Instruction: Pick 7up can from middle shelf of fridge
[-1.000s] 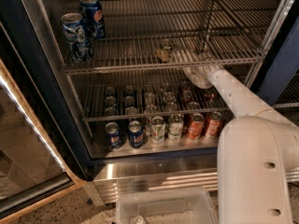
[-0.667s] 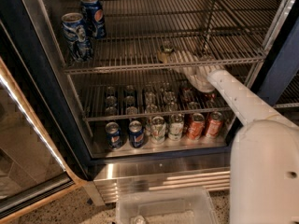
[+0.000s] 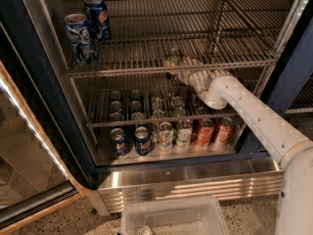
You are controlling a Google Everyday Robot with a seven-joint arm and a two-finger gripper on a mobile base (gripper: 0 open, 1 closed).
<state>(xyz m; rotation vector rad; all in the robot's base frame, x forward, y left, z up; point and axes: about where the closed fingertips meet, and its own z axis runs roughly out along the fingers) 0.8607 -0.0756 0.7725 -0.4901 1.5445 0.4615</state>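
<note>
The 7up can, small and dark green with a silver top, is held in my gripper, under the upper shelf and over the middle one, a wide wire rack in the fridge. My gripper has reached in from the right on its white arm and is closed around the can, at the level of the front rail. The gripper's pale body partly hides the can's lower right.
Two blue Pepsi cans stand at the upper shelf's left. The fridge floor holds rows of cans: blue ones, pale ones, orange-red ones. A clear plastic bin lies below the steel base. The glass door hangs open at the left.
The gripper and arm have moved back toward the fridge's front, drawing the 7up can out. The can has moved with the gripper.
</note>
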